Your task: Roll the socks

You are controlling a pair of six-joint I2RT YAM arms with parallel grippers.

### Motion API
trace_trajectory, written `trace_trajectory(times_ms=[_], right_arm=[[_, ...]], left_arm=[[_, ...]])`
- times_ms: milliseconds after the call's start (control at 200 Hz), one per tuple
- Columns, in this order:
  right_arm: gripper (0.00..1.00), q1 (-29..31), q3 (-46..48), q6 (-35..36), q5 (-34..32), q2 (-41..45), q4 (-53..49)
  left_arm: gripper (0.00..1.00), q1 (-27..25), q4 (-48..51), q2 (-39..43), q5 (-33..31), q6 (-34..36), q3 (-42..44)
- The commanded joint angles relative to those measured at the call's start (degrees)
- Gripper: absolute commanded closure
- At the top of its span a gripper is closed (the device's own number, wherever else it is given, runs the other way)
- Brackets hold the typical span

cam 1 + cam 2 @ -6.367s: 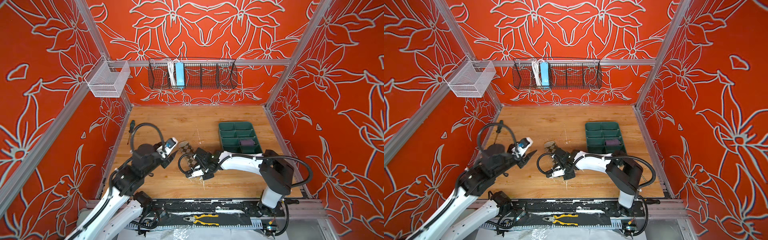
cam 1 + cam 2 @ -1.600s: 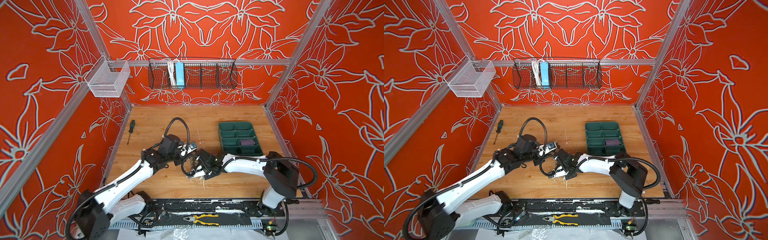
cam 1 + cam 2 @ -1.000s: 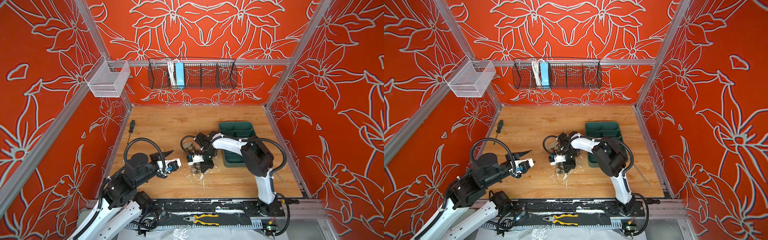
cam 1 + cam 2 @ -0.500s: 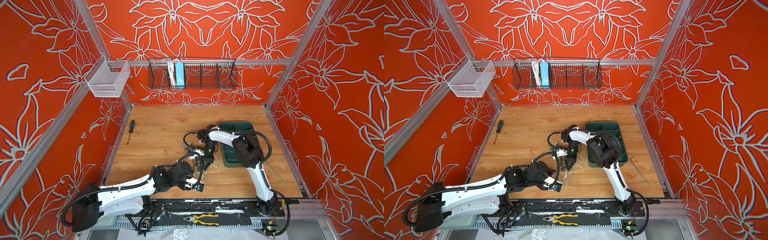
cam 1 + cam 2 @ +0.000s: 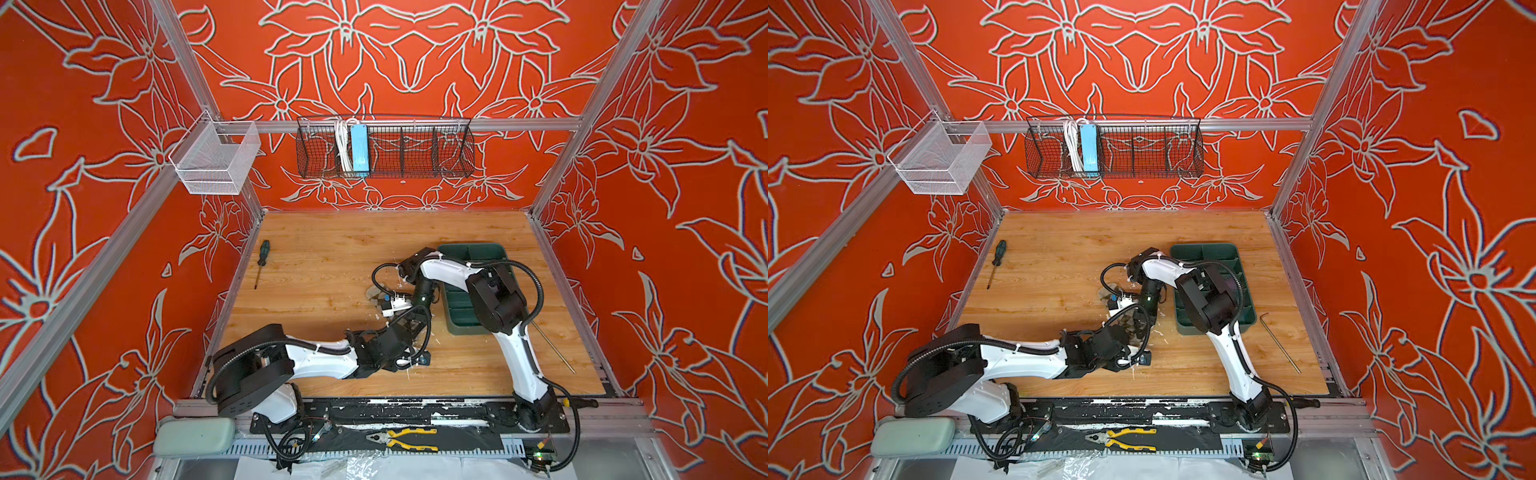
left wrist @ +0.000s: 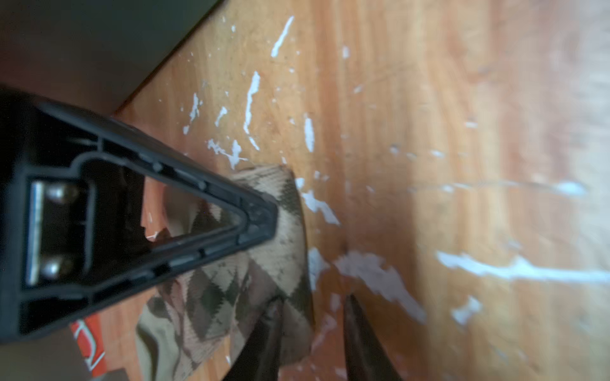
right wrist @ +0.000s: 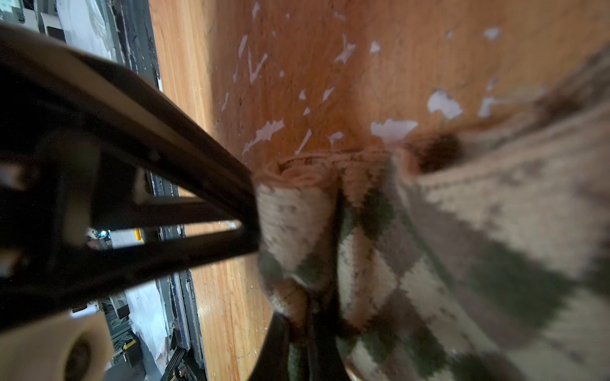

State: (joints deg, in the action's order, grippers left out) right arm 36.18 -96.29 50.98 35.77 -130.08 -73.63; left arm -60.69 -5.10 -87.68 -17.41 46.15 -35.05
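Beige argyle sock (image 7: 429,247) | right gripper (image 7: 274,267) clamps its rolled end | left gripper (image 6: 269,260): cannot tell

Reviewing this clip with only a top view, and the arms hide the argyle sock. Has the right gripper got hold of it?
Observer: Yes. In the right wrist view the right gripper is shut on the rolled end of the sock.
Operator: And the left one?
Observer: In the left wrist view the left gripper has its jaws either side of the sock. Whether they pinch it I cannot tell.
Operator: How much is rolled?
Observer: Only the end at the right gripper. In the right wrist view the rest spreads out unrolled.
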Motion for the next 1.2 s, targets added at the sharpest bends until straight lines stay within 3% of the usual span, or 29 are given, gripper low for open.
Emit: trace_trajectory(times_ms=[0,175,370,495,641,756,961,1086,1196], right_arm=[[1.00,-1.07,3.42,1.59,-8.71,-0.99,4.75],[1.00,-1.72,5.96,1.87,-6.52,3.17,6.97],[1.00,-2.59,11.52,-0.29,-4.98,12.21,15.52],[0.88,-3.11,15.55,-3.29,-8.78,19.43,21.33],[0.83,-3.88,19.79,-4.29,-11.09,28.57,26.00],[0.77,-5.48,22.14,-5.98,-10.21,35.50,29.48],[0.76,-7.41,25.52,-9.87,-13.61,44.31,35.87],[0.76,-8.04,30.59,-16.40,-20.34,53.64,48.54],[0.74,-7.98,37.87,-17.41,-17.00,65.25,58.93]], left_arm=[[0.77,-0.13,-0.17,-3.21,-5.25,-5.81,-1.91],[1.00,-0.13,0.22,-4.29,-7.39,-7.03,-1.46],[1.00,-0.05,-1.77,-2.90,-9.47,-6.69,1.02],[1.00,0.12,-0.73,-2.15,-9.09,-6.23,1.80],[1.00,0.43,1.25,-2.03,-7.01,-3.82,1.73],[1.00,1.95,3.78,-1.34,-3.99,-3.78,0.41],[1.00,5.20,9.45,1.25,4.07,-4.14,-2.16],[1.00,7.99,15.61,2.24,12.60,-4.67,-5.07],[1.00,10.00,20.63,0.98,18.13,-5.29,-8.50]])
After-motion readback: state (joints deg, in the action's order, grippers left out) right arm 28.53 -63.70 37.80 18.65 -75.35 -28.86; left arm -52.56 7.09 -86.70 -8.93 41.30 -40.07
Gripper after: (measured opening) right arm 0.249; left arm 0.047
